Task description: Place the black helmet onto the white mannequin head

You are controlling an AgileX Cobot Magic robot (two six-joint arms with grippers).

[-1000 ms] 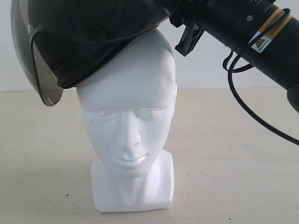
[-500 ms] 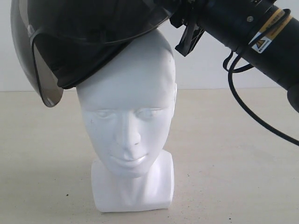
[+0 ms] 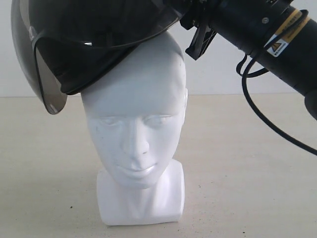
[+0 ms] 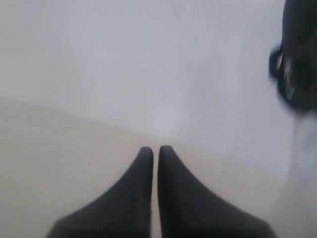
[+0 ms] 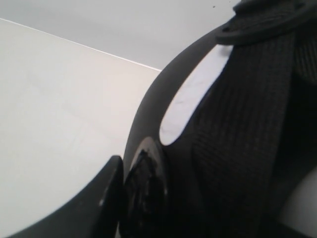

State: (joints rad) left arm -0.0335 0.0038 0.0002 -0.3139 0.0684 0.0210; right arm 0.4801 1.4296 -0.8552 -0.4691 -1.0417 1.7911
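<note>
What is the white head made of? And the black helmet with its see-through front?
The white mannequin head looks like hard plastic or painted foam: smooth, with a soft shine on nose and lips. The black helmet seems to be a hard, dark plastic shell. Its visor is smoky clear plastic; the wall shows through. The strap looks like woven fabric, finely ribbed.

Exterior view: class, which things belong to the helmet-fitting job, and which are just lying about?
Job: black helmet; white mannequin head; right gripper, holding the helmet.
Just there: table; black cable.
</note>
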